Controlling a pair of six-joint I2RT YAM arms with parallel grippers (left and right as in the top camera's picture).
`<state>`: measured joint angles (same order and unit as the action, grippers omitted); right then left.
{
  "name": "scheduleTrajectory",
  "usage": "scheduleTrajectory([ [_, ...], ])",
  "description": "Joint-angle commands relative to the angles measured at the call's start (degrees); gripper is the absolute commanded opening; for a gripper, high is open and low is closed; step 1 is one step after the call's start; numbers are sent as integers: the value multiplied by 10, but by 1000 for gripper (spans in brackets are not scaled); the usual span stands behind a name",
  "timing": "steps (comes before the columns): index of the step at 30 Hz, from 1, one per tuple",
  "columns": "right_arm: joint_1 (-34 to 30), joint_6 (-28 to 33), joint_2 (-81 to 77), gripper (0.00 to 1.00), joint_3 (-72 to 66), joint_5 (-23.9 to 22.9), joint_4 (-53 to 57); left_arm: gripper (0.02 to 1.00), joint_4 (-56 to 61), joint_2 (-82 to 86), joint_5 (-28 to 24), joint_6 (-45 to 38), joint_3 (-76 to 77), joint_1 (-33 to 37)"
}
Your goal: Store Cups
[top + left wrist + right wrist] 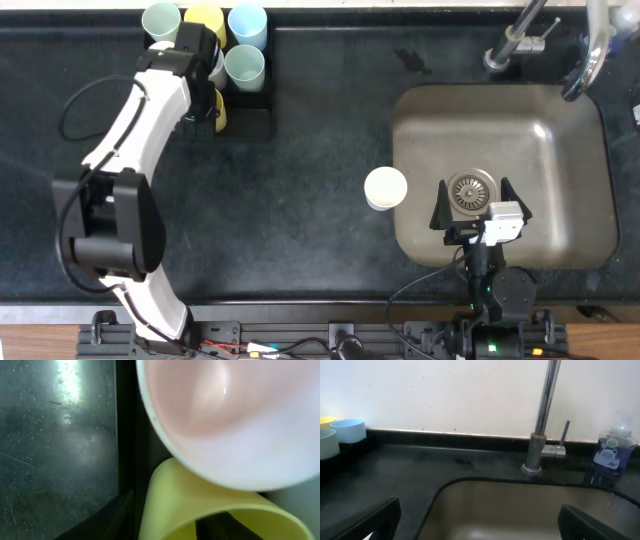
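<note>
Cups (247, 25): mostly put away, with pale green, yellow and blue ones standing in the black rack (250, 120) at the back left corner of the counter (300, 200). Left to store: one white cup (385, 188), alone near the counter's middle, just beside the left rim of the sink (560, 180). Plain, smooth, handleless. Pinkish cup (225, 420) pressed close over a yellow cup (200, 510) at the rack, probably about to stand side by side; cannot tell whether left gripper (203, 55) clamps it. Right gripper (473, 190) spread wide, empty, over the sink
</note>
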<state>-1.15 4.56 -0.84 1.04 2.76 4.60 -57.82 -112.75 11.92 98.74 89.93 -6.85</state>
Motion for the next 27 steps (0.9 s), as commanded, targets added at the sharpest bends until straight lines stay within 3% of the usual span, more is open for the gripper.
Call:
scheduleTrajectory([
  [1,-3,2,6,996,-8,0,-3,430,-7,46,21,19,-2,5],
  [10,-3,2,6,993,-7,0,-3,421,-14,101,25,23,-2,5],
  [16,-3,2,6,993,-8,0,-3,430,12,201,67,2,-6,5],
  [18,-3,2,6,996,-8,0,-3,443,60,247,88,-61,-16,5],
  [22,-3,2,6,996,-8,0,-3,568,270,344,104,-364,-78,5],
  [23,-3,2,6,996,-8,0,-3,575,323,365,92,-449,-98,5],
  [25,-3,2,6,998,-8,0,-3,684,432,414,38,-621,-152,5],
  [27,-3,2,6,993,-7,0,-3,763,484,454,0,-702,-199,5],
])
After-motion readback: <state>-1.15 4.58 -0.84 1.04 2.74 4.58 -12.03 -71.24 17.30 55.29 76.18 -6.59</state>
